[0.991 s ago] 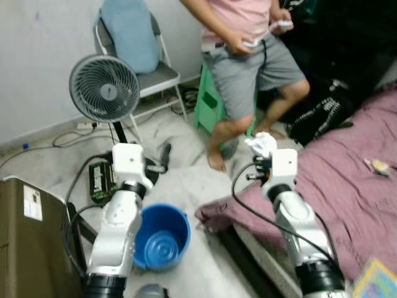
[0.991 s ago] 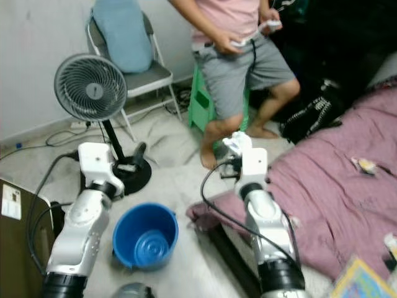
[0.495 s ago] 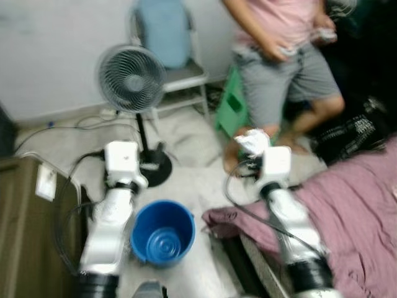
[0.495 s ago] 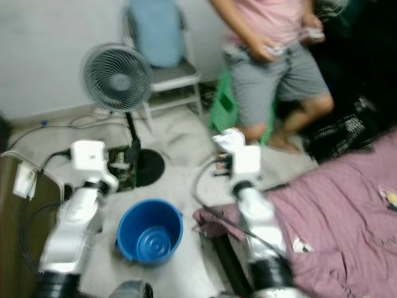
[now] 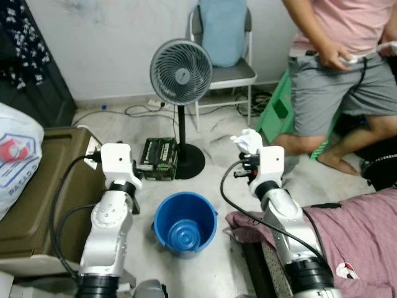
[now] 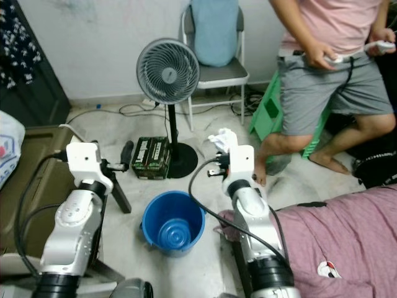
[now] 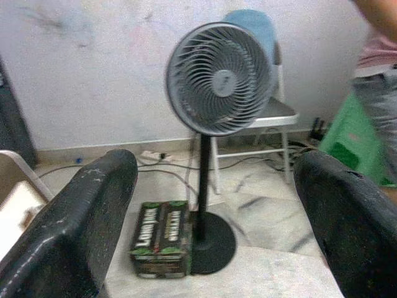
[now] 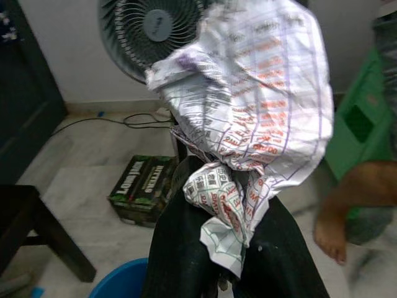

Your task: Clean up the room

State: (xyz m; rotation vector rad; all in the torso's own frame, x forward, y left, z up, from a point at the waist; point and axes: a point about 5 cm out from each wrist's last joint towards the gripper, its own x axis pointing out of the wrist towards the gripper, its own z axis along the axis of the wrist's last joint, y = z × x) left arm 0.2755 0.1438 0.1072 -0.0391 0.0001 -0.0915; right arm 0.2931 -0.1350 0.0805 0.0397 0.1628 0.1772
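Left hand (image 7: 211,205), fingers spread wide and holding nothing, raised beside a brown case (image 5: 37,186) and aimed at the fan (image 5: 181,71) and green box (image 5: 158,159) on the floor. Blue bucket (image 5: 185,222) stands on the floor between the arms. Right hand (image 8: 217,248), raised just right of the bucket, clamps crumpled paper (image 8: 248,105); a person (image 5: 341,74) stands beyond.

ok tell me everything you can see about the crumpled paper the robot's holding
The crumpled paper is a white wad printed with red and purple text in ruled rows, like a form or receipt. It is bunched loosely, one twisted end pinched between the black fingers of the right pincer, raised beside and above the blue bucket. Nothing else touches it.
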